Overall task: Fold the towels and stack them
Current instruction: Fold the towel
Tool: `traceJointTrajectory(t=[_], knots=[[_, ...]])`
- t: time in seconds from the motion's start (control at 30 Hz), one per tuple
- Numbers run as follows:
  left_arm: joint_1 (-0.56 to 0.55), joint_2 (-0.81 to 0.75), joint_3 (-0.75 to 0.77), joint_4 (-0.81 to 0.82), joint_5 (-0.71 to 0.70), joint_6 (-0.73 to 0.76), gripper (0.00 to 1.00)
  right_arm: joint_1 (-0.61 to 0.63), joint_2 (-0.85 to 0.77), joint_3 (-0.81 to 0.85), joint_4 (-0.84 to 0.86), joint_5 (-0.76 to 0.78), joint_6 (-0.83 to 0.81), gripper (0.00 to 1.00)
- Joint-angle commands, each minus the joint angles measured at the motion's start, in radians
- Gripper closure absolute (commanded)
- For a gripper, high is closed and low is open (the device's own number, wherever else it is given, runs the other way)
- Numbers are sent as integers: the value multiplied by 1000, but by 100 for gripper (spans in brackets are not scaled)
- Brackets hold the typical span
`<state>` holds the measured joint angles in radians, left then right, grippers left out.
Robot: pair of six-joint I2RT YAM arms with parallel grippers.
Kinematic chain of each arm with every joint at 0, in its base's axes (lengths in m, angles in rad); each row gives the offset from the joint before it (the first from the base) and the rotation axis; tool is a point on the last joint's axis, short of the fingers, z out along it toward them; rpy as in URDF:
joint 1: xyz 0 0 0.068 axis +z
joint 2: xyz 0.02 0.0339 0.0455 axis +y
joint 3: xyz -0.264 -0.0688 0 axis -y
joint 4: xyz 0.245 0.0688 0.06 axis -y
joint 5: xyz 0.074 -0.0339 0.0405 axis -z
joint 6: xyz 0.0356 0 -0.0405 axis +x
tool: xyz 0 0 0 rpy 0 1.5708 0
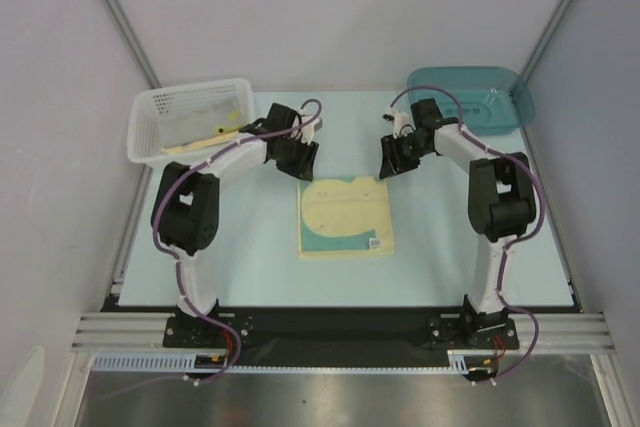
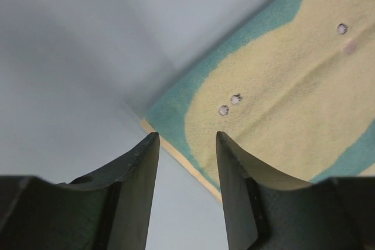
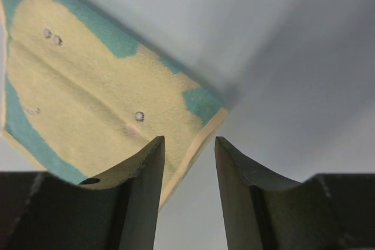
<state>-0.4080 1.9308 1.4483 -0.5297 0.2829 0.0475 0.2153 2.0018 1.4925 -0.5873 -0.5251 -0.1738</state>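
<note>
One towel (image 1: 345,217) lies flat and spread out. It is teal with a big pale yellow shape on top, a few small dark dots and a little tag at one corner. Its far left corner sits just ahead of the left gripper (image 1: 298,159) jaws. Its far right corner sits just ahead of the right gripper (image 1: 395,159) jaws. More towels (image 1: 215,137), grey and yellow, lie crumpled, well off to the left of the left jaws.

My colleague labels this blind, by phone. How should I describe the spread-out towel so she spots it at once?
Look to the middle of the pale table. The towel lies flat there, alone. Unlike those in the white basket, it shows a yellow patch edged in teal.
</note>
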Motion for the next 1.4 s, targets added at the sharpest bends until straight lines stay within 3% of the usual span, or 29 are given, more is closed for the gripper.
traceJointTrajectory(t=[0.0, 0.17, 0.43, 0.67, 0.8, 1.03, 1.37], knots=[[24, 48, 107, -73, 27, 161, 49, -13, 73, 127, -150, -38, -145, 55], [52, 102, 173, -131, 44, 244, 45, -16, 179, 261, -233, -58, -231, 55], [57, 184, 215, -210, 102, 330, 44, -16, 267, 313, -325, -128, -303, 56], [58, 221, 225, -200, 56, 347, 46, -21, 307, 342, -312, -115, -302, 66], [72, 224, 228, -193, 59, 347, 46, -27, 308, 357, -309, -121, -303, 55], [92, 232, 248, -196, 84, 353, 42, -28, 353, 440, -347, -144, -316, 54], [94, 300, 322, -260, 171, 373, 46, -30, 370, 456, -365, -154, -335, 65]])
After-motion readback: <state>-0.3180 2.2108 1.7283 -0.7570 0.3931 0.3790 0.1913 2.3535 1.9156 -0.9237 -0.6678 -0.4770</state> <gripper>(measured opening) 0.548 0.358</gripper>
